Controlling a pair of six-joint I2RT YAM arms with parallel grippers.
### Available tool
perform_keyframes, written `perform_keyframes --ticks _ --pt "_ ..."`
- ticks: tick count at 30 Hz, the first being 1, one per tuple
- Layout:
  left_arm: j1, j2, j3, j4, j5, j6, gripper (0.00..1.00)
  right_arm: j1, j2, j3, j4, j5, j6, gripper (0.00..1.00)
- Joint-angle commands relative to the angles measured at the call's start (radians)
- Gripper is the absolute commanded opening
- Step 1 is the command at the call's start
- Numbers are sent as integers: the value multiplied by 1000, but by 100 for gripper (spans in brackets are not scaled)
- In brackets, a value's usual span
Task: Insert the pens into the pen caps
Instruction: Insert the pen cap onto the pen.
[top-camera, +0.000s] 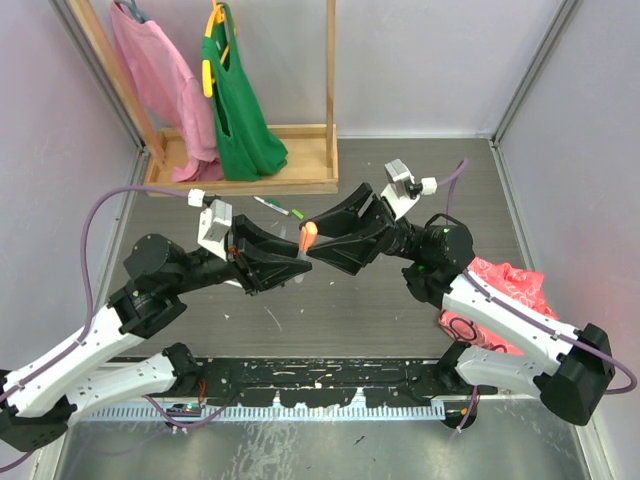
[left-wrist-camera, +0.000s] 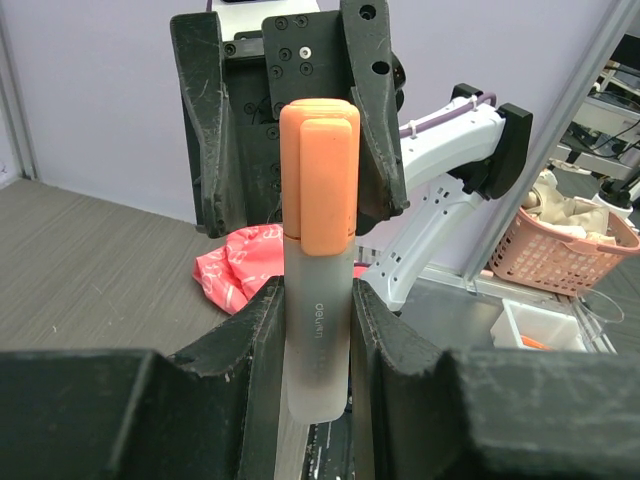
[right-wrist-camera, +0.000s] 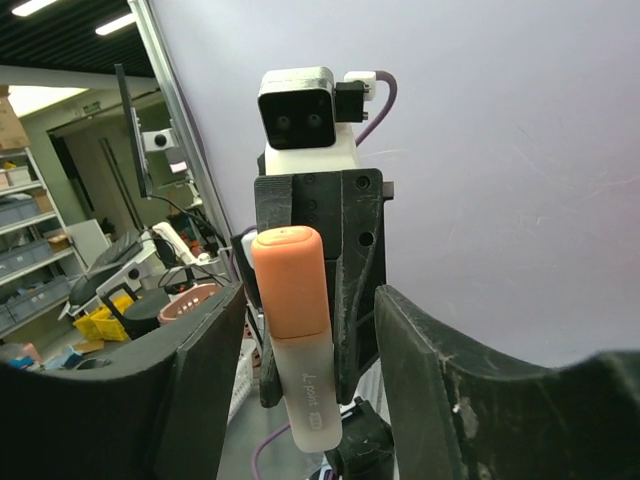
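Note:
A pen with a frosted grey barrel (left-wrist-camera: 317, 330) and an orange cap (left-wrist-camera: 319, 170) on its end stands upright between my two grippers above the table's middle (top-camera: 309, 233). My left gripper (left-wrist-camera: 315, 300) is shut on the barrel, below the cap. My right gripper (right-wrist-camera: 310, 295) faces it from the other side, open, with its fingers (left-wrist-camera: 375, 120) either side of the orange cap (right-wrist-camera: 291, 280) and a gap on one side. A second pen (top-camera: 279, 208), white with a green end, lies on the table behind the grippers. A small loose green cap lies beside that pen.
A wooden rack (top-camera: 300, 160) with a pink garment (top-camera: 160, 70) and a green garment (top-camera: 238, 100) stands at the back left. A red cloth (top-camera: 510, 285) lies at the right, beside the right arm. A pink basket (left-wrist-camera: 560, 250) sits beyond the table.

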Motion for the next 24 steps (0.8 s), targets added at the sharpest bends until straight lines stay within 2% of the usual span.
perform_keyframes --ticks 1,9,14,17,24 --pt "4 -18 3 71 -14 17 0 4 -40 26 -18 11 -49 62" --pt "3 -67 12 -34 -95 42 0 4 -144 38 -252 130 -186 74" --pt "3 -83 46 -150 -157 93 0 4 -204 69 -414 276 -229 74" --pt "3 -74 71 -233 -197 120 0 4 -214 112 -551 452 -211 74" --pt "3 -23 137 -372 -327 163 0 4 -147 277 -897 660 -208 72"
